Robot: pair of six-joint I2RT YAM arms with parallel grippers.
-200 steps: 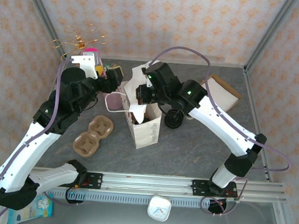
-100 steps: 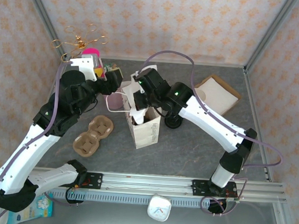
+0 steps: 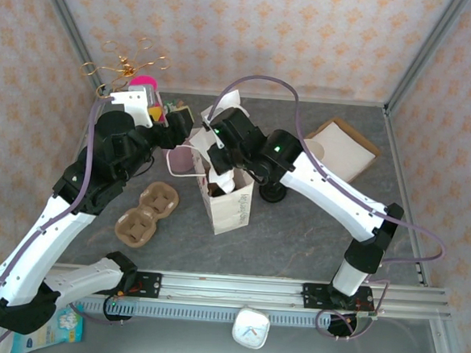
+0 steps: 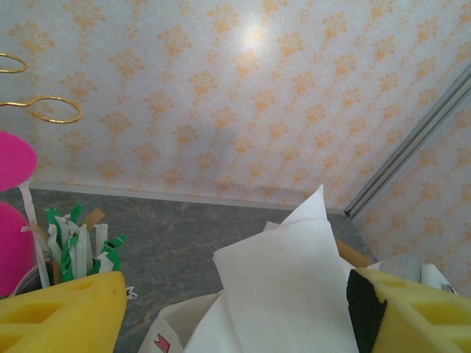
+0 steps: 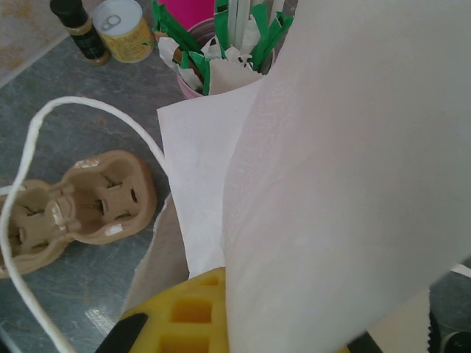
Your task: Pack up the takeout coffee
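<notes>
Bright, even light throughout; a glare spot shines on the wallpaper [image 4: 254, 33], and the nearest white paper [image 5: 346, 184] is soft-focused.

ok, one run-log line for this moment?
right claw: shut on white paper sheet, at paper bag mouth | left claw: open, at bag rim | cup carrier: on table, left-arm side of bag

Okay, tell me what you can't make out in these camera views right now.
- Inside of the paper bag: top view, the right gripper and its arm cover the mouth.
- Right half of the right wrist view: the white paper sheet pinched in that gripper blocks everything behind.
- Left gripper, open: left wrist view, its fingers are cut off by the bottom edge.
- Print on the bag: top view, too small.
</notes>
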